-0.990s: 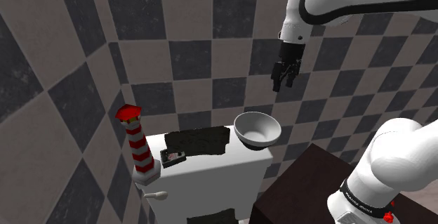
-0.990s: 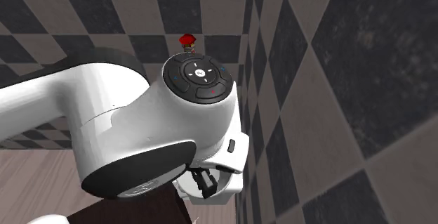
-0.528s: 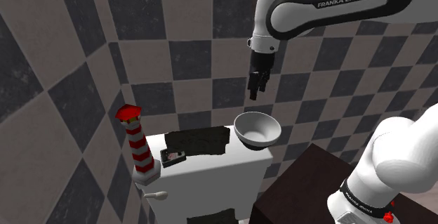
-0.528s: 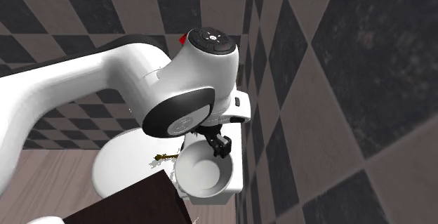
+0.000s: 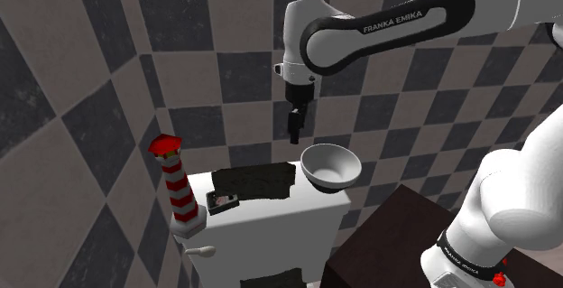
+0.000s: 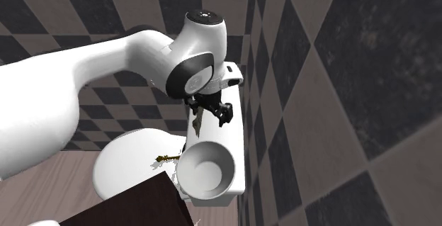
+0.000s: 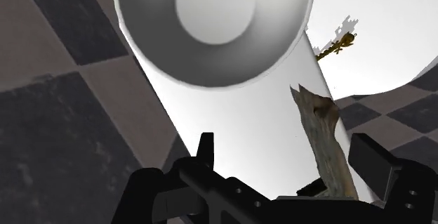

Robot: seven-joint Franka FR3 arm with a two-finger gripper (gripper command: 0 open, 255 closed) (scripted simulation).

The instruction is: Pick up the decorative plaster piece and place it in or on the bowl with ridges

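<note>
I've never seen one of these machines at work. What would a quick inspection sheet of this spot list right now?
Surface: white toilet tank lid, carrying the items.
Job's things: ragged flat piece, dark in the shoulder view, lying between lighthouse and bowl; pale bowl, empty, at the tank's end nearer the stand.
Clutter: red-and-white striped lighthouse figure; small dark box; tiny gold object on the toilet seat lid.
Claw: claw open, hovering above the tank beside the bowl, gripping nothing.
Cables: nothing seen.
Surroundings: checkered tile walls; wood-look floor.
</note>
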